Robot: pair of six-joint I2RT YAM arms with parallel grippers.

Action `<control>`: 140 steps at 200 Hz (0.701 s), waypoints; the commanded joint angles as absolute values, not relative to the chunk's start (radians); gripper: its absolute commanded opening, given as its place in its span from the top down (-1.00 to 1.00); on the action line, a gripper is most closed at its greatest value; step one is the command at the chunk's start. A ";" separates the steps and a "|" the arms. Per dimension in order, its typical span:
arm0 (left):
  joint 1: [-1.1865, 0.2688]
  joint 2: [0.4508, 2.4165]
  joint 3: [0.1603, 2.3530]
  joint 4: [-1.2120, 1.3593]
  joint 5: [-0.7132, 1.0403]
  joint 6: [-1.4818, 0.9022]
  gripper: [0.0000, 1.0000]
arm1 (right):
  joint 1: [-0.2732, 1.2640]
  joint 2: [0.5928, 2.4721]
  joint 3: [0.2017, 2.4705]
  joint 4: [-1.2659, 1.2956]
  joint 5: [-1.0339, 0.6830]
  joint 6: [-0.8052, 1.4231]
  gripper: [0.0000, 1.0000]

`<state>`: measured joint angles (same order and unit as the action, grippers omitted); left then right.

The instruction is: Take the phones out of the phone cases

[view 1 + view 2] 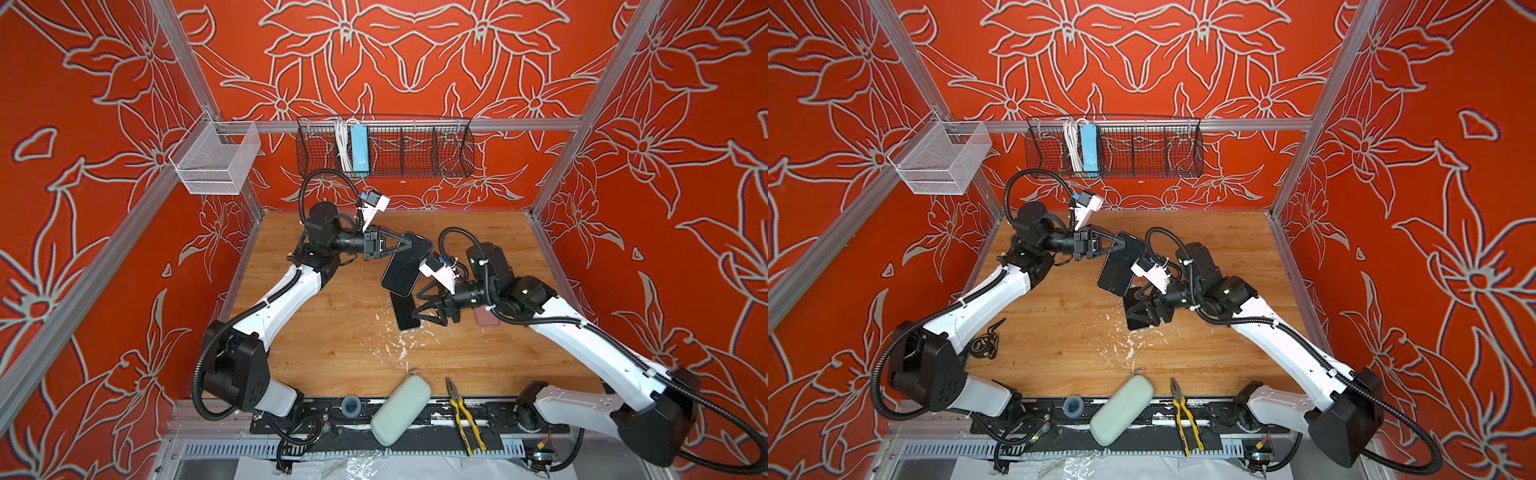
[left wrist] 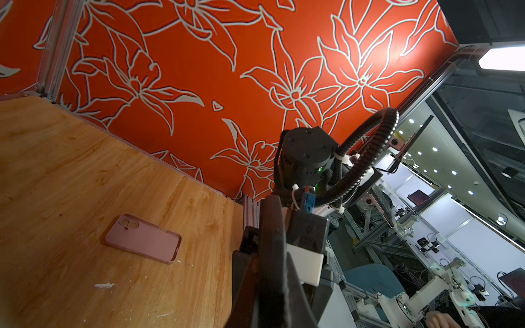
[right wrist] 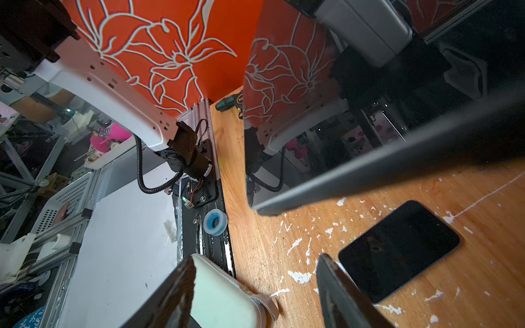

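Black glass with a grey rim: is that the phone, and where is it?

Yes. The phone (image 1: 403,270) hangs tilted above the middle of the wooden table (image 1: 332,332), with a dark case still on it. Its glossy face mirrors the red wall. Your left gripper (image 1: 409,243) is clenched on its far end, near a corner.

And the case?

The pink phone case (image 2: 143,238) lies flat on the table, apart from the phone and hidden under the right arm, partly in the top left view and wholly in the top right. It looks empty, but I judge the held phone is still in its own case and has yet to be taken out.

What is the right gripper doing?

Your right gripper (image 3: 257,258) has its jaws spread with nothing between them, low beside the phone's near end. Just below it a second dark slab (image 3: 397,250) lies flat on the table. That is a second phone, not a case.

How will the phone handle?

I would guess it is stiff, dense for its thinness, slick and breakable. Held by one end it may swing or slip. Take it across the two long edges near the middle, on the rim and not the glass.
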<state>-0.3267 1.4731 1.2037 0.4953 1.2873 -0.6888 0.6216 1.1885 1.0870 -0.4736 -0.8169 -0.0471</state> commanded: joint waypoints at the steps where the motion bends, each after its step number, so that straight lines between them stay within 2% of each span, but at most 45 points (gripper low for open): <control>1: -0.331 1.412 1.191 0.545 1.320 -0.700 1.00 | 0.621 1.229 1.140 -0.466 -0.877 -0.081 -0.38; 69: -0.341 1.415 1.187 0.548 1.322 -0.701 1.00 | 0.646 1.277 1.207 -0.478 -0.865 -0.131 -0.31; 140: -0.346 1.470 1.226 0.555 1.331 -0.724 1.00 | 0.719 1.304 1.256 -0.551 -0.772 -0.201 0.17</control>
<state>-0.3393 1.4551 1.1801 0.4957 1.3037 -0.6991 0.6991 1.2953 1.2209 -0.5102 -0.8116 -0.1463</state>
